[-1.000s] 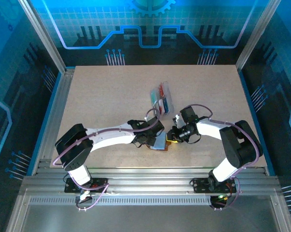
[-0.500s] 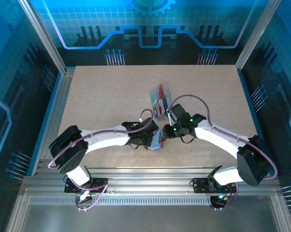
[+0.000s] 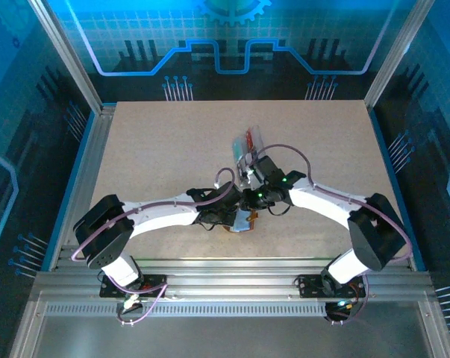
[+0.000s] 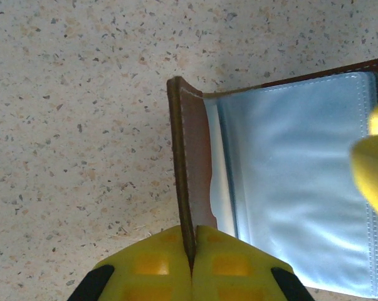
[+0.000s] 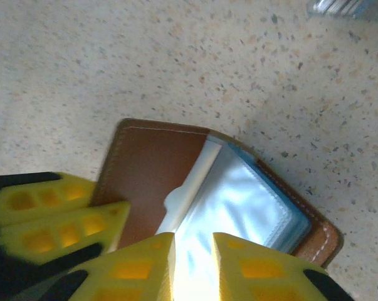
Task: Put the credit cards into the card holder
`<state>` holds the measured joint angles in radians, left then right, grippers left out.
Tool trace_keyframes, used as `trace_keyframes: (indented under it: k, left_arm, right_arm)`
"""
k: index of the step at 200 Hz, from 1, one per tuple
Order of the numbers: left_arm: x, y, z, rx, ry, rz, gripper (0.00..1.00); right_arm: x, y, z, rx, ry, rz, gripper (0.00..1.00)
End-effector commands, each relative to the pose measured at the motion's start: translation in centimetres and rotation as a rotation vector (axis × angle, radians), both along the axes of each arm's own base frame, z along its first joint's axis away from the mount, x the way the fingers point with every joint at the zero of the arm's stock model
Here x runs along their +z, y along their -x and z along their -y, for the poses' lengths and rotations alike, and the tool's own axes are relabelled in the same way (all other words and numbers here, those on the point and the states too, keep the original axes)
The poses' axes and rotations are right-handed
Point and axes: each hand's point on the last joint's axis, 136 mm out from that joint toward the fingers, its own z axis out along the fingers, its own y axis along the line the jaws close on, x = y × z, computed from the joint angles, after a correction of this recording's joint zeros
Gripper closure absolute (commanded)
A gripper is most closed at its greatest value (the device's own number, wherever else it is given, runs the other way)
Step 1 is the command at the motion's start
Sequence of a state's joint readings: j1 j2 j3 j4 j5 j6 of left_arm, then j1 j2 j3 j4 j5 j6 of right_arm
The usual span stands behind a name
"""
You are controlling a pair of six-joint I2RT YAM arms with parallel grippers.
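The card holder (image 4: 192, 144) is a brown leather wallet lying open on the table, its pale blue sleeves (image 4: 289, 182) showing. My left gripper (image 4: 193, 229) is shut on the edge of its raised leather flap. My right gripper (image 5: 194, 241) hovers just over the sleeves with a narrow gap between its fingers and nothing clearly in it. The left gripper's fingers (image 5: 57, 219) sit at the wallet's (image 5: 151, 169) left side. From above, both grippers (image 3: 236, 211) (image 3: 248, 200) meet over the card holder (image 3: 245, 221). The credit cards (image 3: 248, 143) lie in a clear tray behind it.
The clear plastic tray (image 3: 243, 153) lies just beyond the right gripper, and its corner (image 5: 348, 6) shows at the top of the right wrist view. Bare speckled tabletop (image 3: 157, 149) spreads to the left, right and back. A metal frame (image 3: 90, 164) borders the table.
My right arm has swung left from beside the wallet to right over its open sleeves. The left gripper keeps its hold on the flap and has shifted slightly.
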<state>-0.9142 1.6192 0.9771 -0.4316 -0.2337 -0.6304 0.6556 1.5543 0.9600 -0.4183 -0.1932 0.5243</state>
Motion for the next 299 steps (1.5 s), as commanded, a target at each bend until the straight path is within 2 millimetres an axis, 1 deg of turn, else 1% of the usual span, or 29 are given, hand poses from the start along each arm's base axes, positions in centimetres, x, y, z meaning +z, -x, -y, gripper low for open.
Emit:
trace_keyframes:
  k: [1,18,37,47,87,116,150,172,182,198,210,220,253,271,299]
  left_arm:
    - [0.3,0.7,-0.3,0.012,0.026,-0.018,1.0]
    - [0.3,0.7,-0.4,0.014,0.033,-0.017,0.99]
    - [0.2,0.8,-0.3,0.015,0.035,-0.019,0.99]
    - [0.1,0.8,-0.4,0.017,0.036,-0.019,0.99]
    - [-0.4,1.0,-0.8,0.028,0.032,-0.028,0.99]
    - [-0.6,1.1,-0.8,0.034,0.046,-0.036,0.98]
    - [-1.1,1.3,-1.0,0.043,0.052,-0.046,0.98]
    - [-1.5,1.6,-1.5,0.054,0.056,-0.055,0.98]
    - [-1.7,1.7,-1.7,0.061,0.06,-0.06,0.98]
    - [-2.2,1.9,-2.0,0.068,0.062,-0.069,0.98]
    - [-2.6,2.1,-2.1,0.072,0.067,-0.079,0.98]
    - [-2.9,2.3,-2.0,0.075,0.076,-0.086,0.98]
    - [-3.8,2.8,-2.1,0.09,0.097,-0.109,0.98]
    - [-4.1,2.9,-2.1,0.1,0.104,-0.112,0.98]
    - [-4.6,3.1,-2.3,0.119,0.113,-0.118,0.98]
  right_arm:
    - [-1.2,-0.2,-0.1,-0.008,0.019,-0.004,0.71]
    - [-2.9,0.0,0.9,-0.019,0.075,-0.023,0.68]
    - [-4.2,0.3,1.2,-0.02,0.103,-0.037,0.66]
    - [-4.8,0.4,1.7,-0.023,0.144,-0.033,0.65]
    - [-6.0,0.9,3.4,-0.024,0.301,0.002,0.58]
    - [-6.6,1.3,3.5,-0.006,0.357,0.014,0.57]
    - [-7.9,1.7,3.5,0.009,0.414,0.009,0.57]
    - [-8.4,2.1,3.4,0.019,0.43,-0.001,0.59]
    - [-8.5,2.4,3.1,0.025,0.413,-0.012,0.62]
    - [-8.2,2.4,2.6,0.028,0.383,-0.013,0.67]
    - [-7.7,2.4,2.2,0.032,0.355,-0.008,0.74]
    - [-7.3,2.3,1.8,0.036,0.337,-0.001,0.78]
    - [-5.9,1.8,0.5,0.049,0.288,0.009,1.0]
    - [-5.1,1.7,-0.1,0.054,0.264,0.015,1.0]
    - [-3.2,1.6,-1.5,0.068,0.185,0.023,1.0]
